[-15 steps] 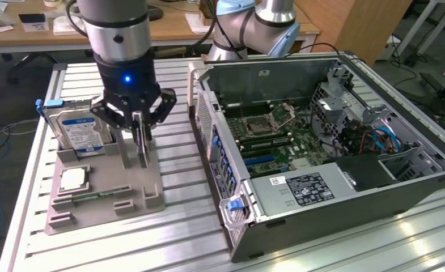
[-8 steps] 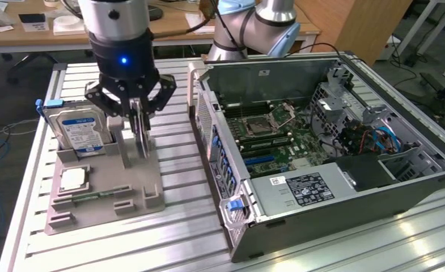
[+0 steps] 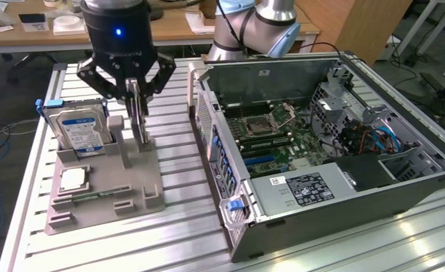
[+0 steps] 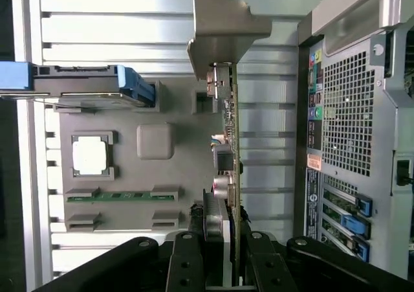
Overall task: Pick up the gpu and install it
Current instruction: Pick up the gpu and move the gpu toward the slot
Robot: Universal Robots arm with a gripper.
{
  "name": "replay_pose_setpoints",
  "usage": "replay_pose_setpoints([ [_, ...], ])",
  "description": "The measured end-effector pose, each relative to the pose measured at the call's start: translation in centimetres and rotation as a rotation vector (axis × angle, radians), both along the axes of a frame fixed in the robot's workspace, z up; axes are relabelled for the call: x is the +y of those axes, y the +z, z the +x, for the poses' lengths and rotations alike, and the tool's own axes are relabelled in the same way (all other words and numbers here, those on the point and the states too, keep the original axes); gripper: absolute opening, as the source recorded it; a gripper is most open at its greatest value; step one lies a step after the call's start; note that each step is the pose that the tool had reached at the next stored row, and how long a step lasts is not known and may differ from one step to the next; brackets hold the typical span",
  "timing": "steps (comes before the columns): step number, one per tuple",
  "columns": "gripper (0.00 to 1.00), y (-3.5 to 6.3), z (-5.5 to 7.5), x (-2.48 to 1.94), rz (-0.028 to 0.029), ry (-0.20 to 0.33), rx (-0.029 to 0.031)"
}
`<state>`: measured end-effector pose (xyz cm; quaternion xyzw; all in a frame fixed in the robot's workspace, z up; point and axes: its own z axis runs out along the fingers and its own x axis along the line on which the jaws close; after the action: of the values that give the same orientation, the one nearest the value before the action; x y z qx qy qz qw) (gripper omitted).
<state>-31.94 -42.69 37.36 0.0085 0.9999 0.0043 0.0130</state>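
Upper left in the exterior view, the claw [image 3: 136,105] pinches the on-edge gpu [image 4: 226,159], whose length runs from the grip out to its bracket [image 4: 226,26].

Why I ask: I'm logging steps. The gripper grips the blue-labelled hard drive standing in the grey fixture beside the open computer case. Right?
No: the gripper grips the gpu, upright over the grey fixture beside the open computer case, not the hard drive; the exterior view shows it.
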Motion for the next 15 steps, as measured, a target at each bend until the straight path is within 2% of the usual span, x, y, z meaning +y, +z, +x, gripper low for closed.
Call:
replay_pose_setpoints([
  [13,0.28,5.88,0.0,0.00,0.0001,0.000,0.0022],
  [15,0.28,5.96,0.0,0.00,0.0001,0.000,0.0022],
])
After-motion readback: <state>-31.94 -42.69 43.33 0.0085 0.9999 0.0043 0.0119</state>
